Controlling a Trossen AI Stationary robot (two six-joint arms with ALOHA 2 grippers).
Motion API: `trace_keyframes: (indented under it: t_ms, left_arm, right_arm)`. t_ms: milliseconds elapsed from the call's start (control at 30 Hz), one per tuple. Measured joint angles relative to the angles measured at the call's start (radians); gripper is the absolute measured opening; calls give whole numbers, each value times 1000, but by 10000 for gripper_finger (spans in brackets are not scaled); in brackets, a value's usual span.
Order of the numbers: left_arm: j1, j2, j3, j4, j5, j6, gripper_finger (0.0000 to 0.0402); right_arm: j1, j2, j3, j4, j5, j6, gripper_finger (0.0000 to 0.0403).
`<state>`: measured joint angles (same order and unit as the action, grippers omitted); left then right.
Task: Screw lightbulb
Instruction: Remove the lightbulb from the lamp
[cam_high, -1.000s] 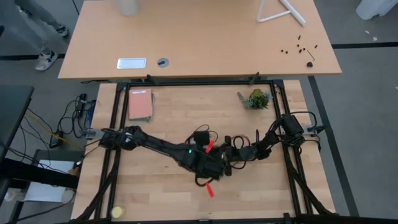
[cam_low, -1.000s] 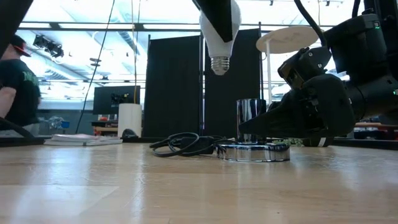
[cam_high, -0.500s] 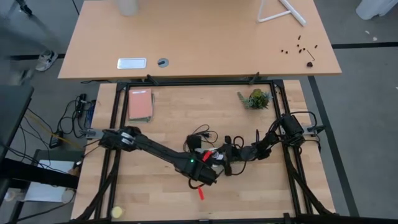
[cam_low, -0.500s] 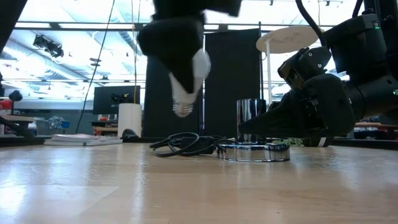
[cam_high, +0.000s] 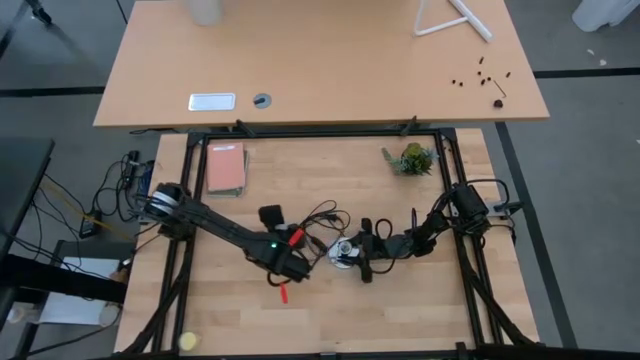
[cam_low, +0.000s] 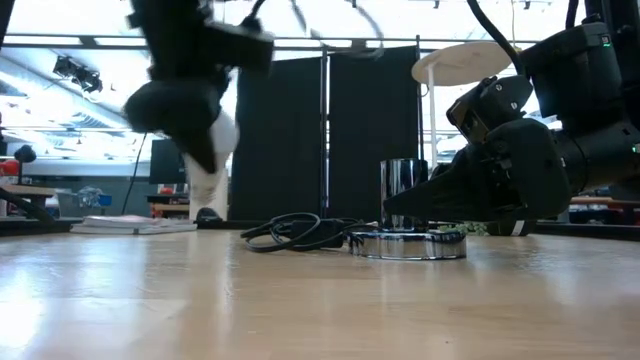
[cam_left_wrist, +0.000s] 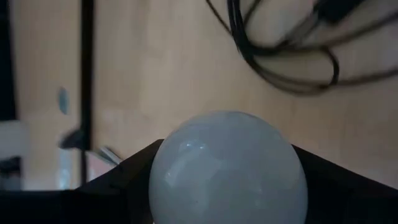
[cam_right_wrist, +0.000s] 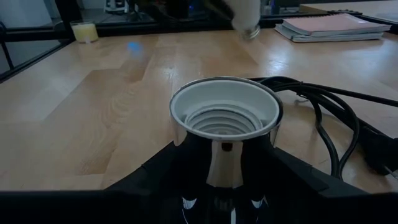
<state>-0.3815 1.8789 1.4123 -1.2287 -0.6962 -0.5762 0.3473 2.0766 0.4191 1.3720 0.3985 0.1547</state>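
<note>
**Bulb held off the table, socket gripped at its neck**

While the lightbulb (cam_left_wrist: 227, 167) is clamped between the two dark fingers (cam_left_wrist: 127, 177) of the left gripper (cam_high: 283, 262), its white dome fills the near part of the left wrist view and the fingers are spread wide around it. Seen from above, that gripper is placed near the middle of the table (cam_high: 420, 310), at about 9 o'clock from the socket (cam_high: 344, 251) and apart from it. At table height the bulb (cam_low: 218, 150) is seen blurred, carried clear of the wooden surface with its base pointing down, and the screw threads cannot be made out. From above the bulb is covered by the gripper and cannot be picked out.

The right gripper (cam_high: 362, 254) is set at about 3 o'clock of the socket, and its fingers (cam_right_wrist: 161, 171) are closed to a moderate gap on the shiny neck of the socket (cam_right_wrist: 225, 132), which stands upright with its threaded white mouth open. The socket's round base (cam_low: 408, 243) is partly masked by the right gripper's dark body. A black cord (cam_low: 298, 233) is coiled on the table just beside the base; its far end is cut off in the wrist views.
</note>
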Motion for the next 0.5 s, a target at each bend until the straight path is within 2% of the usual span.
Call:
trace_keyframes:
  t_ms: [233, 500]
  left_arm:
    - [-3, -122, -210, 137, 44, -133, 283]
    - [-55, -183, -342, 278, -37, -319, 283]
  right_arm:
    - [0, 0, 0, 0, 0, 0, 198]
    - [-1, 0, 0, 0, 0, -5, 198]
